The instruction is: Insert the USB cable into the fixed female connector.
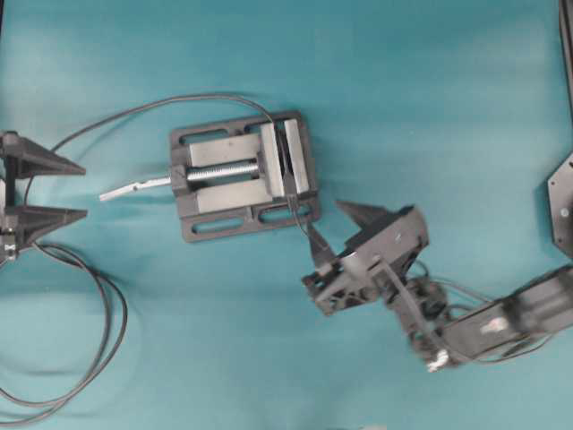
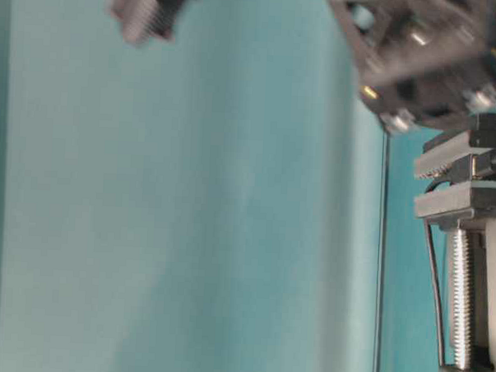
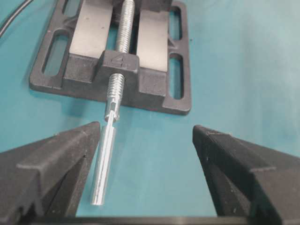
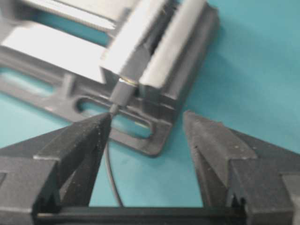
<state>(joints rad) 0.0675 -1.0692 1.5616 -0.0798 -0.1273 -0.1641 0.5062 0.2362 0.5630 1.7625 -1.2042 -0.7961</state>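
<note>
The right gripper (image 4: 146,133) stands wide open with nothing between its jaws, just off the near corner of the vise (image 1: 243,175). Straight ahead of it, the plug of the USB cable (image 4: 123,93) sticks out from between the vise's clamping faces, and its thin grey cord runs back from the plug past the gripper's left finger (image 4: 82,140). The plug's long axis lies along the slot between the clamping faces, pointing out toward this gripper. The plug appears already seated in the fixed female connector (image 4: 136,61), which the vise holds, though blur hides how deep it sits; I judge the insertion done or nearly so. The thicker black cable (image 1: 94,358) leaves the far side of the vise and loops across the bench (image 1: 430,98).

The left gripper (image 1: 45,190) is also fully open and empty, well apart from the vise on its screw-handle (image 3: 104,164) side. The right arm is clearly the nearer one, so any further push or check on the plug falls to it.
</note>
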